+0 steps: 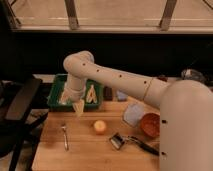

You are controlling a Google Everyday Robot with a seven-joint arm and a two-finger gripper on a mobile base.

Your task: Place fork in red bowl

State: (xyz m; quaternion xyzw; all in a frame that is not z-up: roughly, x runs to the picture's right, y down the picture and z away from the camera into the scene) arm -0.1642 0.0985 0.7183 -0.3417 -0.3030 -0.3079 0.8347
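The slim silvery fork (65, 136) lies on the wooden table near its left side, pointing roughly front to back. The orange-red bowl (150, 124) sits at the right, partly hidden behind my white arm. My gripper (78, 107) hangs over the front edge of the green tray, above and slightly right of the fork, apart from it. Nothing shows in the gripper.
A green tray (59, 96) with pale items stands at the back left. An orange fruit (100, 126) sits mid-table. A black-handled utensil with a metal head (131, 142) lies right of it. A pale blue object (132, 114) is beside the bowl. A dark chair (20, 107) stands left.
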